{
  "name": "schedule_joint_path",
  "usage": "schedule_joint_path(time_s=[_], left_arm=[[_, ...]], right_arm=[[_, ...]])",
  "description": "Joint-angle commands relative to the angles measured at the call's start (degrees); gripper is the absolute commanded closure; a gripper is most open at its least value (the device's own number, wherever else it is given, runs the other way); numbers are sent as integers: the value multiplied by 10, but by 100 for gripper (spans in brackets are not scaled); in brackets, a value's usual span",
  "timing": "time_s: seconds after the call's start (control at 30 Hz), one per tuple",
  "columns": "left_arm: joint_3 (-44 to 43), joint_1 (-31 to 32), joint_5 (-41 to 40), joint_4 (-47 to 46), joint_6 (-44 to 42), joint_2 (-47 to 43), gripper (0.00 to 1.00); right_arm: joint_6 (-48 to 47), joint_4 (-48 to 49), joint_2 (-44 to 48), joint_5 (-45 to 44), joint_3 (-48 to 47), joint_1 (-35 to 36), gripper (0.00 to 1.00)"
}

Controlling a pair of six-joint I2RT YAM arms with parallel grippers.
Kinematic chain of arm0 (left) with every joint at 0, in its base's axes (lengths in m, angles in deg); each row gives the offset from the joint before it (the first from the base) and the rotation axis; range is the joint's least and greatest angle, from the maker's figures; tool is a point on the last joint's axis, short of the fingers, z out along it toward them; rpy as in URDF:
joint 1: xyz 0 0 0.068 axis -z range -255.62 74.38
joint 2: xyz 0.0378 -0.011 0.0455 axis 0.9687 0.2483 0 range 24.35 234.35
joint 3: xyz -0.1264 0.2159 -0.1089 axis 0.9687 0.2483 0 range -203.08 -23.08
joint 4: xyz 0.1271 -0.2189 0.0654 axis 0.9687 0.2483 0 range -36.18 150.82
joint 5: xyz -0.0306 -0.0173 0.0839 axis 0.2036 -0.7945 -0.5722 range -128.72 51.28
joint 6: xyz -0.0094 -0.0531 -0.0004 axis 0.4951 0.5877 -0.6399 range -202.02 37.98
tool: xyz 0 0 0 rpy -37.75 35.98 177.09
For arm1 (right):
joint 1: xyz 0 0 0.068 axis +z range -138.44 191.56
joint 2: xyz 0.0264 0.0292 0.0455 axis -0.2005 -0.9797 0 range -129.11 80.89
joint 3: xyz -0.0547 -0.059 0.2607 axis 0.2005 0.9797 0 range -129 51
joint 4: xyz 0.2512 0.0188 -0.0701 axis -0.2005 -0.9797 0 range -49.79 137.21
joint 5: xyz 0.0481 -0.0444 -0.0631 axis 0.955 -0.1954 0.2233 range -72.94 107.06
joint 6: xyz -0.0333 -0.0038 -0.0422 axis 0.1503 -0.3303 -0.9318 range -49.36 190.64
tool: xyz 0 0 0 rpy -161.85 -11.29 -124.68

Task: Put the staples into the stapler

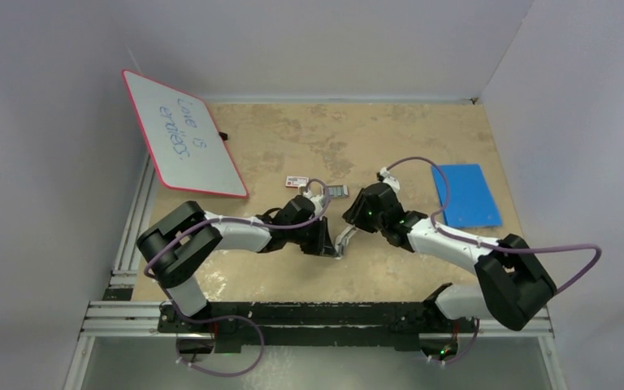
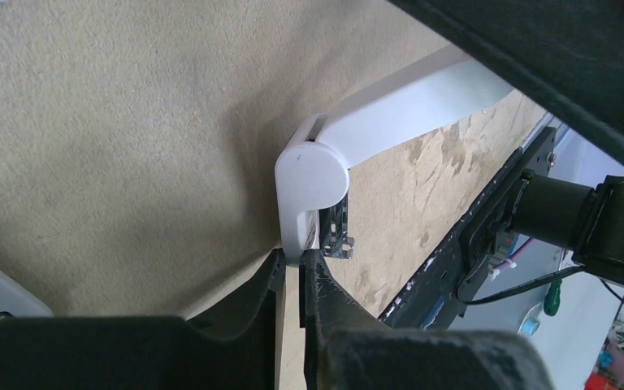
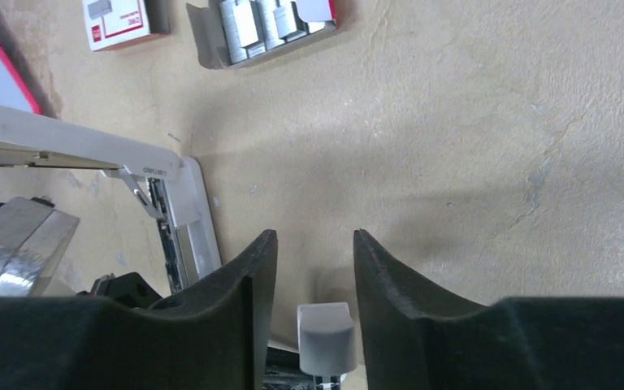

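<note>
The white stapler (image 3: pixel 180 188) stands hinged open, its top arm (image 3: pixel 65 140) lifted off the base. In the left wrist view my left gripper (image 2: pixel 292 258) is shut on the thin white edge of the stapler (image 2: pixel 313 175), beside its metal magazine (image 2: pixel 340 237). My right gripper (image 3: pixel 315 237) is open, with a small white rounded end piece (image 3: pixel 325 331) low between its fingers and touching neither. The staples (image 3: pixel 258 23), silvery grey ribbed blocks, lie in an open tray at the top. From above, both grippers (image 1: pixel 331 246) (image 1: pixel 351 221) meet at the stapler (image 1: pixel 343 241), the staples (image 1: pixel 337 190) just behind.
A red-and-white little box (image 3: pixel 118 18) lies left of the staples tray. A whiteboard with a red rim (image 1: pixel 183 134) leans at the back left, and a blue sheet (image 1: pixel 465 195) lies at the right. The black rail (image 2: pixel 487 219) runs along the table's near edge.
</note>
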Motion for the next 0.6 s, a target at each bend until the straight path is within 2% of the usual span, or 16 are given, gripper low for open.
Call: schedule_joint_path(time_s=[0.0, 0.27, 0.57], left_arm=[[-4, 7, -40, 56, 21, 9, 92], [-4, 7, -50, 58, 52, 8, 90], [-12, 7, -52, 60, 56, 13, 88]], right_arm=[[-6, 22, 35, -4, -13, -3, 54], [-20, 18, 68, -9, 22, -4, 32], [-12, 38, 64, 14, 63, 0, 31]])
